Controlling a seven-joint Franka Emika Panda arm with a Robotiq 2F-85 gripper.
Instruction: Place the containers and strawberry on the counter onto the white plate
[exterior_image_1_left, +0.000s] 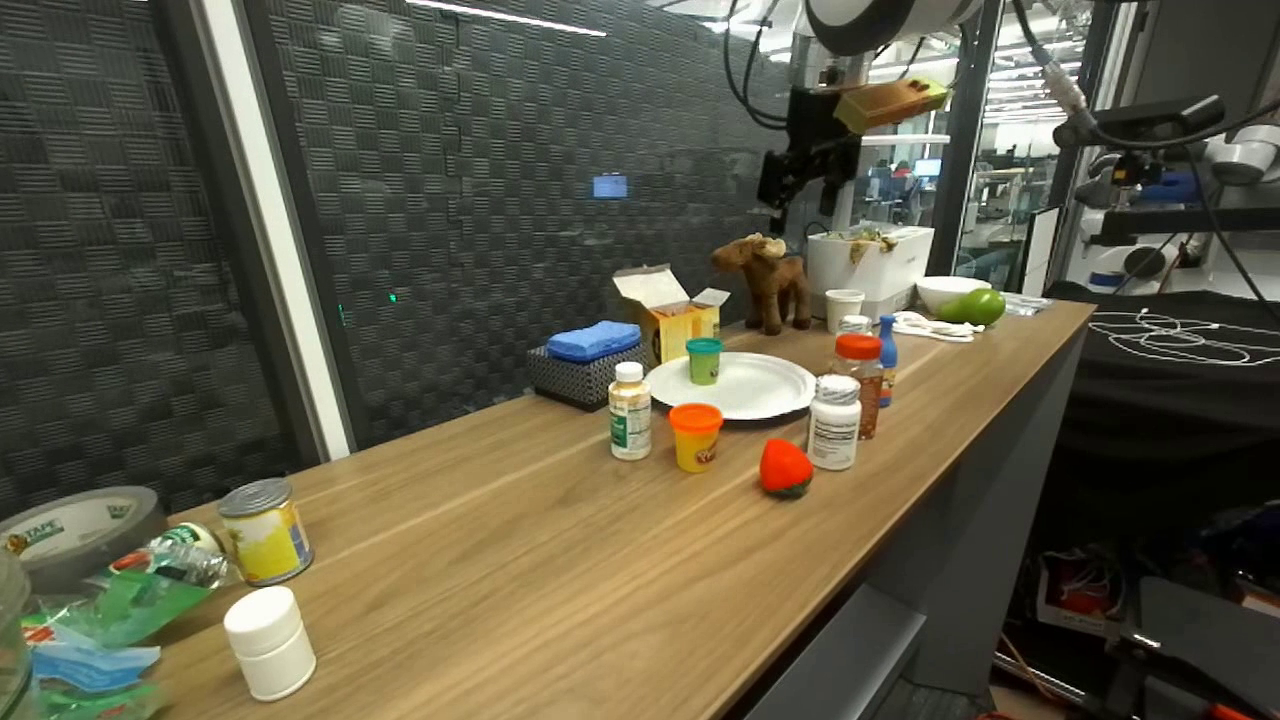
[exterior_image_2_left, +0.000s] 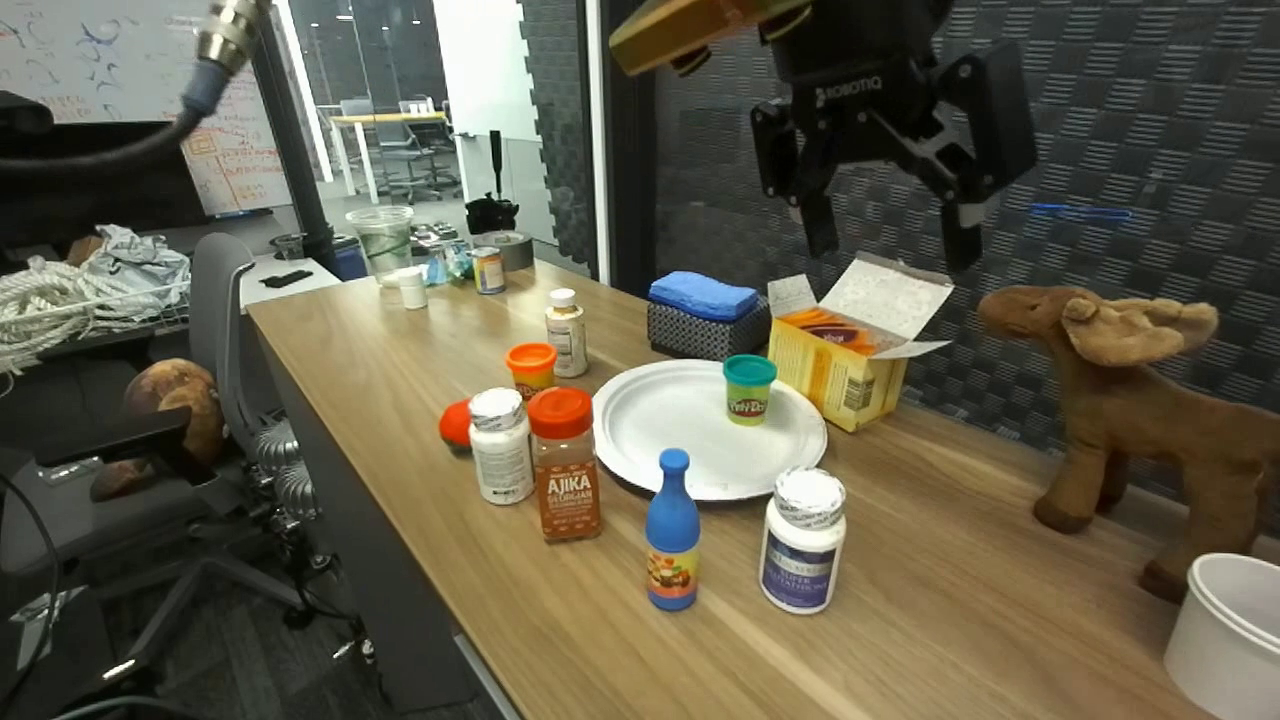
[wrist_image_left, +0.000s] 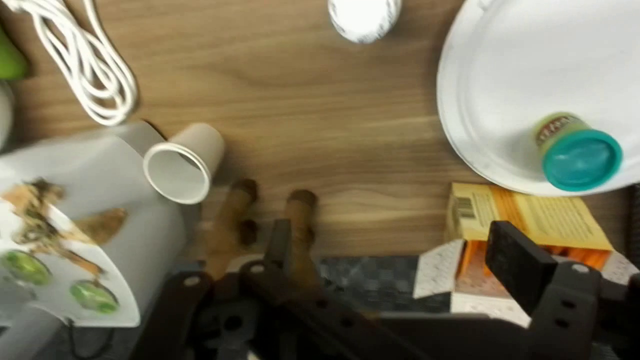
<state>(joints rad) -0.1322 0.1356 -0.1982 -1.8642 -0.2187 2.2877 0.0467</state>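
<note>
The tool (exterior_image_2_left: 892, 236) hangs high, spread wide. Lower down, the plate (exterior_image_2_left: 665, 435) holds a tub (exterior_image_2_left: 748, 392); the strawberry (exterior_image_1_left: 784, 467) seems farther off.

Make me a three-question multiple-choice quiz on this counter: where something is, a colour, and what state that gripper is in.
1. Where does the teal-lidded tub stand?
A) In the yellow box
B) On the white plate
C) Beside the roll of tape

2. What colour is the stuffed moose?
A) Brown
B) Grey
C) White

3. In what state is the gripper?
A) Shut, holding nothing
B) Shut on a cloth
C) Open, holding nothing

1 B: all three views show it there.
2 A: its brown coat shows in both exterior views.
3 C: its jaws stand wide apart with nothing between them.
</note>
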